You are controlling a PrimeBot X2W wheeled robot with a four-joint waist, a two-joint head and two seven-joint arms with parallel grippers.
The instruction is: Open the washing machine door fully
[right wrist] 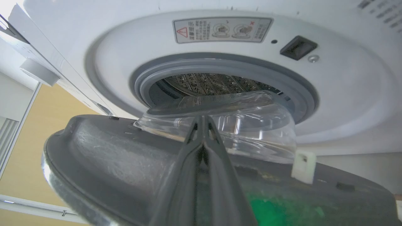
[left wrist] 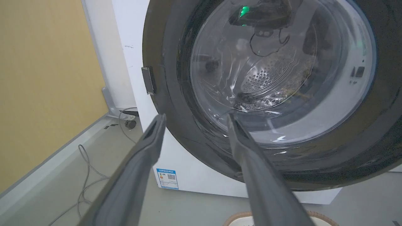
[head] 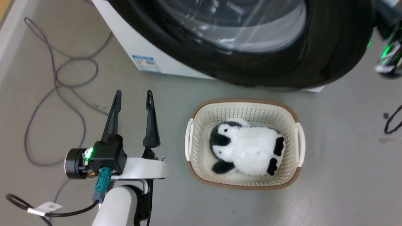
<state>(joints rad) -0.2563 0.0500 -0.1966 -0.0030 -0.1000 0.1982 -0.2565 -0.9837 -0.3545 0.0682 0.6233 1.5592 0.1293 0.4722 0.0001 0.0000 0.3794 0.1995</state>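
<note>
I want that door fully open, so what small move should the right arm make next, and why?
Probably push the shut right gripper outward against the inner face of the washing machine door, swinging it wider. The door is only part open: its glass bowl sits close to the grey gasket, and the open left gripper hangs clear of it.

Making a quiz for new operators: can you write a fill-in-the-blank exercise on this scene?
The plush penguin, black and ____, lies in the basket.
The left end effector is ____, holding nothing.
The washing machine door stands partly swung out, baring the grey gasket around the steel ____.
Missing: white; open; drum.
</note>
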